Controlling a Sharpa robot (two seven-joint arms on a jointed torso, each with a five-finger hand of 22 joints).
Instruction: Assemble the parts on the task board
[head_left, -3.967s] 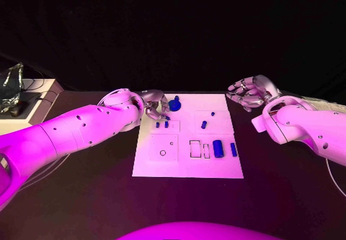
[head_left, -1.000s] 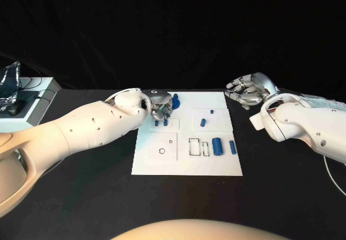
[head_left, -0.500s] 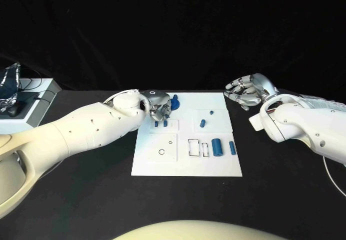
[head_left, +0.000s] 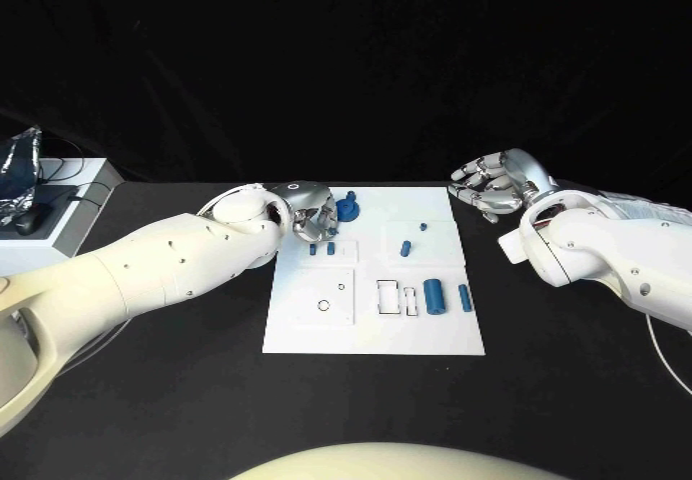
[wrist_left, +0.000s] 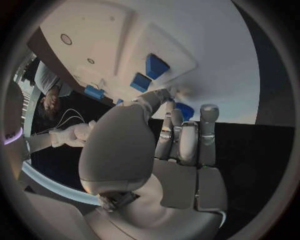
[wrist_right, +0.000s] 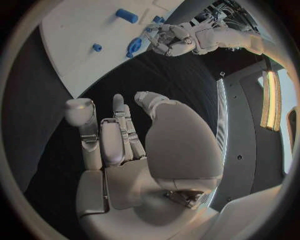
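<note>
**Left hand at the far-left corner of the board, right hand off to the side**

The white task board (head_left: 375, 330) lay in the middle of the black table (head_left: 173, 400). The left hand (head_left: 312, 217) hung over the board's far-left corner, fingers curled down close together just beside a rounded blue part (head_left: 348, 209); whether they clamped on that part or on anything else could not be told. In the left wrist view the fingertips (wrist_left: 167, 94) reached the white surface near two small blue pegs (wrist_left: 147, 75) that stood just on the near side of the hand.

Further right on the board lay a short blue part (head_left: 407, 245) and a tiny blue piece (head_left: 421, 226) on the far side. Nearer, a thick blue cylinder (head_left: 434, 295) and a thinner blue pin (head_left: 464, 296) lay side by side, apart, right of two outlined slots (head_left: 391, 296).

The right hand (head_left: 495, 184) was off the board's far-right corner, fingers curled inward and holding nothing. A white box (head_left: 58, 205) sat at the table's far-left edge.
</note>
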